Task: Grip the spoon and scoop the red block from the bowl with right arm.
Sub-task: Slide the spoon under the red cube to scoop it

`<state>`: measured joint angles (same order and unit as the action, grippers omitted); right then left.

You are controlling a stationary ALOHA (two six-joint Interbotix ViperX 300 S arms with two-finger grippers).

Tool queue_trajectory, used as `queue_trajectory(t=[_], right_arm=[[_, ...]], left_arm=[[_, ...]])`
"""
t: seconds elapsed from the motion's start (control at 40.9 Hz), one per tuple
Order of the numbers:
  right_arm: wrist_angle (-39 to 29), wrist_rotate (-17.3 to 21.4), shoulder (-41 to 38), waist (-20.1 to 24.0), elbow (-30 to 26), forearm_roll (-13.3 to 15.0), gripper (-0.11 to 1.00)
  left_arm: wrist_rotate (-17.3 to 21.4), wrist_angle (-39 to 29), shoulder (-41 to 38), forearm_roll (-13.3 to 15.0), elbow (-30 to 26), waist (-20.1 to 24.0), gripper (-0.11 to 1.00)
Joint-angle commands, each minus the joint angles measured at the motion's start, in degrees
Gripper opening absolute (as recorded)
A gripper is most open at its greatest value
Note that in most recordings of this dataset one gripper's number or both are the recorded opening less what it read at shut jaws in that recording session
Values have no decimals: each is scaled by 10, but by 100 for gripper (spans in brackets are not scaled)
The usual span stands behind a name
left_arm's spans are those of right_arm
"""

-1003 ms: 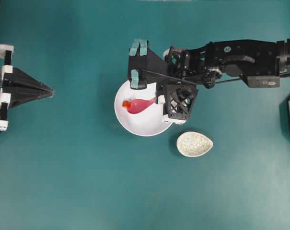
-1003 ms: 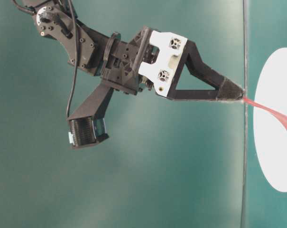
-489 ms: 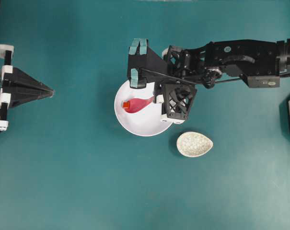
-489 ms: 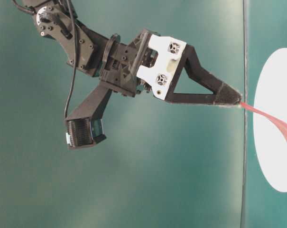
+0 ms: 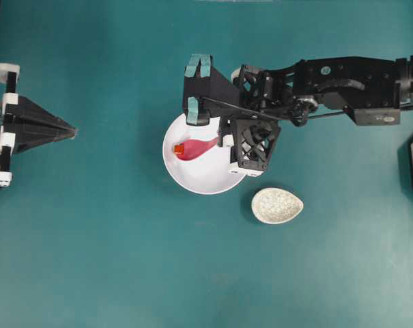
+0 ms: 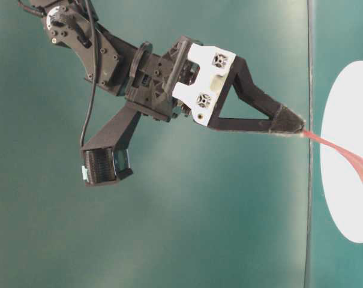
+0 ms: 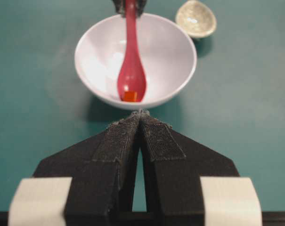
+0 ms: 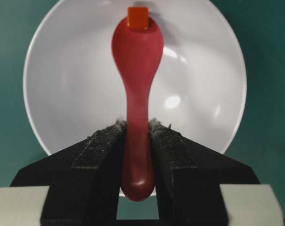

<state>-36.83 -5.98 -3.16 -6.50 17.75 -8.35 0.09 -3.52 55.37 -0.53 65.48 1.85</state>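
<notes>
While our right fingers [image 8: 137,136] clamp the spoon [image 8: 137,89] handle, we should lift level, since the red block [image 8: 137,17] sits at its tip inside the bowl [image 8: 62,94].

glossy magenta-pink soup spoon [image 8: 137,61] was pink-red | tiny cube block [image 8: 137,17] was red-orange | large round bowl [image 8: 62,94] was plain white | small teardrop-shaped spoon rest [image 5: 277,205] was speckled grey-white | flat table surface [image 5: 110,246] was teal | two-fingered gripper [image 8: 137,134] was black, with white brackets
</notes>
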Motion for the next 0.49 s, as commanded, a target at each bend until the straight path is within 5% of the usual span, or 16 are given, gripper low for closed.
queue_trajectory(t=[0.0, 0.465], right_arm=[[12, 1, 23, 2, -3, -3, 25], [53, 2, 48, 4, 39, -11, 25]], left_arm=[[0, 5, -4, -2, -11, 1, 0], [-1, 6, -3, -2, -11, 1, 0]])
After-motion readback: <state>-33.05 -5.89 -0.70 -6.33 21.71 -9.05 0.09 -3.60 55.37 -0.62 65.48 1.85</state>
